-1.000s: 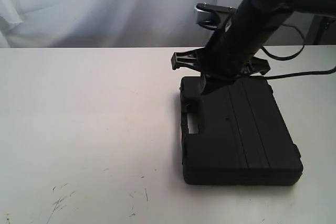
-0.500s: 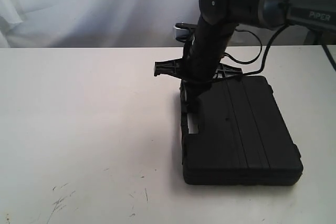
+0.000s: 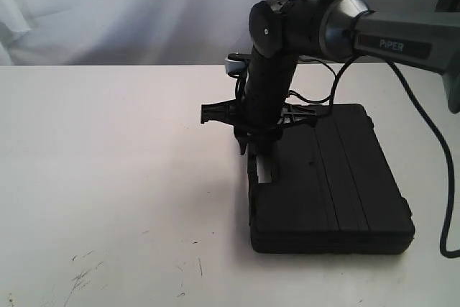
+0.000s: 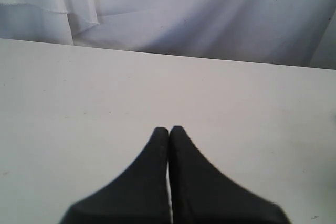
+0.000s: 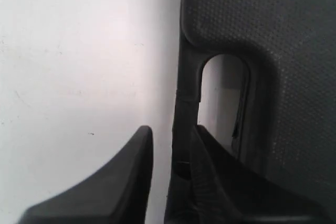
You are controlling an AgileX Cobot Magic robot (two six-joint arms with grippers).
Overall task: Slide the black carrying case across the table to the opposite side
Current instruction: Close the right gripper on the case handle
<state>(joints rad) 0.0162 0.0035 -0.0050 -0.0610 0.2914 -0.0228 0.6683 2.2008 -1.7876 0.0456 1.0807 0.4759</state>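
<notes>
One second on, the right claw has shifted to the case's handle, parted astride it for dragging; left claw closed.

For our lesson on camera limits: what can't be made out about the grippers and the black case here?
- Exterior view: the tips of the right gripper merge with the black case; contact unclear.
- Right wrist view: frame edges cut off most of the case; whether the finger in the handle cut-out touches is unclear, dark on dark.
- The left gripper lies outside the exterior view, so its place over the table is unknown.
</notes>
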